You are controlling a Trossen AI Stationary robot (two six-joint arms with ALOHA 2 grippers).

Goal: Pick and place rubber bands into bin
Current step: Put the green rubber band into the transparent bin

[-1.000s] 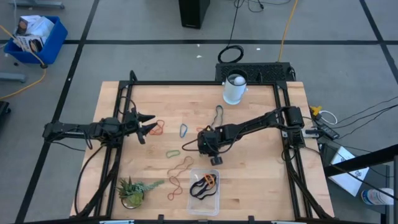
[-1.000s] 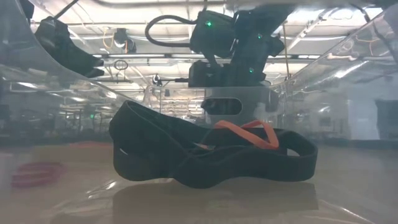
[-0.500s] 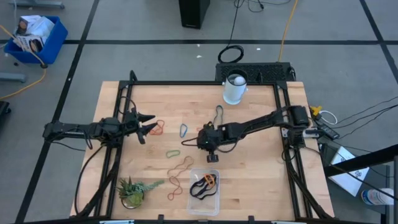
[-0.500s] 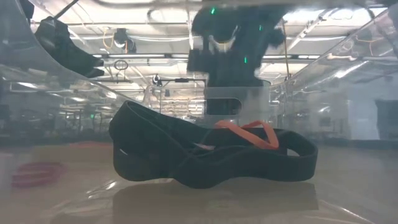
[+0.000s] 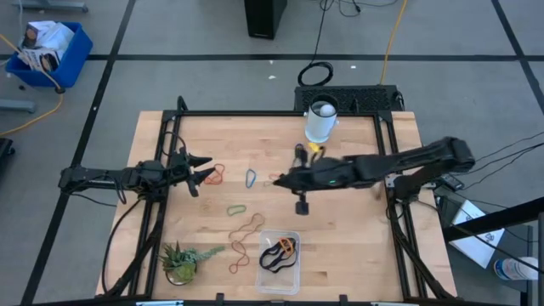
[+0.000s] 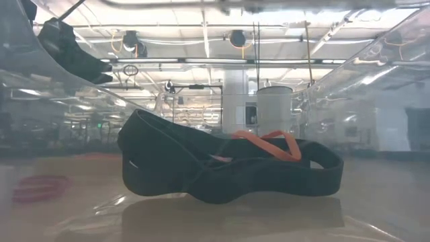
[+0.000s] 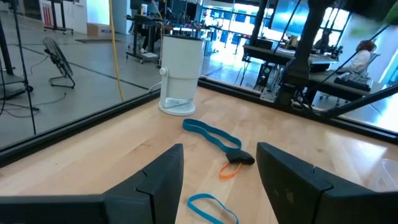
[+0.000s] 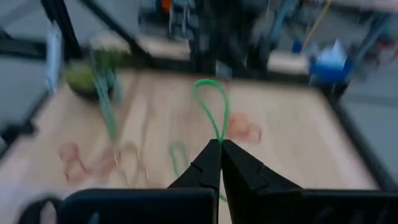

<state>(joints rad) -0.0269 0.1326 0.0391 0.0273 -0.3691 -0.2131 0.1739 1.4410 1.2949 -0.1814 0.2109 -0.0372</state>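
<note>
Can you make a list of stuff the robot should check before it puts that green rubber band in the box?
1. Right gripper shut on the green rubber band: ok, the loop sticks out from the closed tips.
2. Band lifted off the table: ok, the right gripper is well above the table.
3. Right gripper above the bin: not ok, it is over the middle of the table; the bin sits at the near edge.
4. Room in the bin: ok, only a black band and an orange band lie inside.
5. Left gripper out of the way: ok, open, on the left side.
</note>
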